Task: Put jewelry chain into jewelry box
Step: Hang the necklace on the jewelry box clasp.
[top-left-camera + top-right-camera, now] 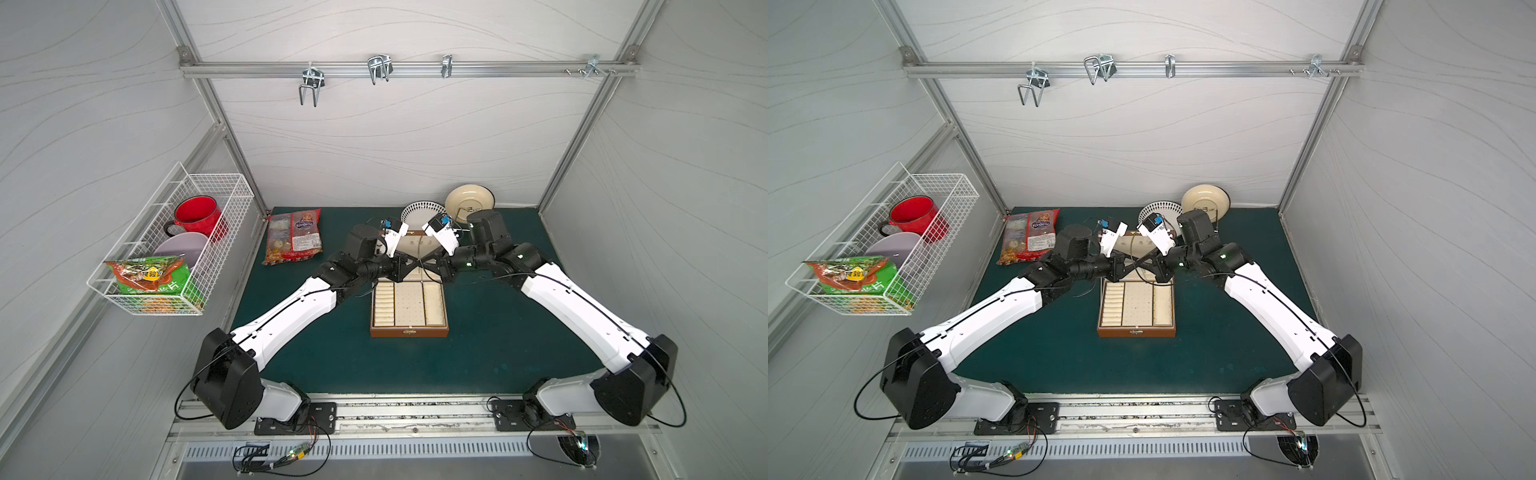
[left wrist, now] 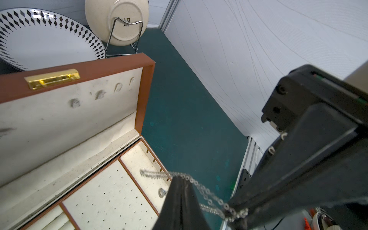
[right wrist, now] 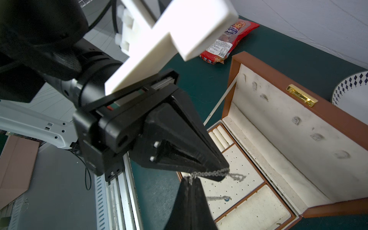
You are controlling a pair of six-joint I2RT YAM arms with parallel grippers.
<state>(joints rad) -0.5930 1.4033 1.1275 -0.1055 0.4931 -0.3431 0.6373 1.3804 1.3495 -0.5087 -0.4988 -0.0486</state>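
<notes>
Upright lid (image 2: 69,119) blocks rear of jewelry box (image 1: 409,331); both jaws sets meet over tray (image 1: 409,305) back; tray front free.

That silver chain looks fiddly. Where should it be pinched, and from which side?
At two spots, pinched from opposite sides: the jewelry chain is thin and limp, so a single grip would likely let it bunch. Here the left gripper and right gripper pinch it above the jewelry box.

Left arm (image 1: 286,313) and right arm (image 1: 582,309): white shells on the long links, boxy black joints. Thin black cables (image 1: 178,401) loop at the bases, 7 and 5 o'clock in both top views. Left claw (image 3: 224,172) and right claw (image 2: 236,215): matte black tapered wedges behind white wrist mounts (image 3: 169,39).
</notes>
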